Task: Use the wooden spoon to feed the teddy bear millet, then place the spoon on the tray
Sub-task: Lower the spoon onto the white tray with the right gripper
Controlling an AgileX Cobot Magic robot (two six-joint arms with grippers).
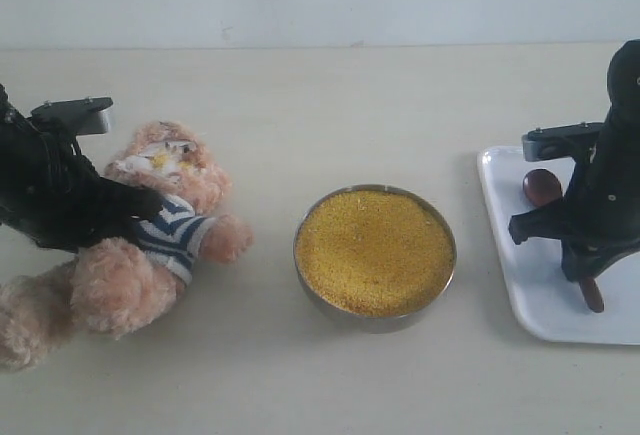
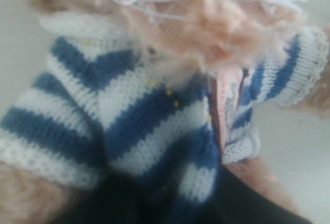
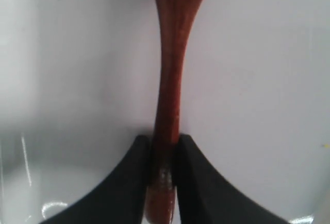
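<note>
Wooden spoon (image 1: 541, 187) looks to be lying on the tray (image 1: 510, 255), its thin handle clamped in the right gripper (image 3: 165, 142). The teddy bear (image 1: 150, 225), pinched by its shirt in the left gripper (image 1: 140, 202), has yellow grains on its face, so feeding's probably done. I'd open the jaws wide, then lift straight up so the handle doesn't drag.

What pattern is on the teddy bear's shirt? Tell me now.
Navy-and-white stripes on the teddy bear's shirt, clearest in the left wrist view.
</note>
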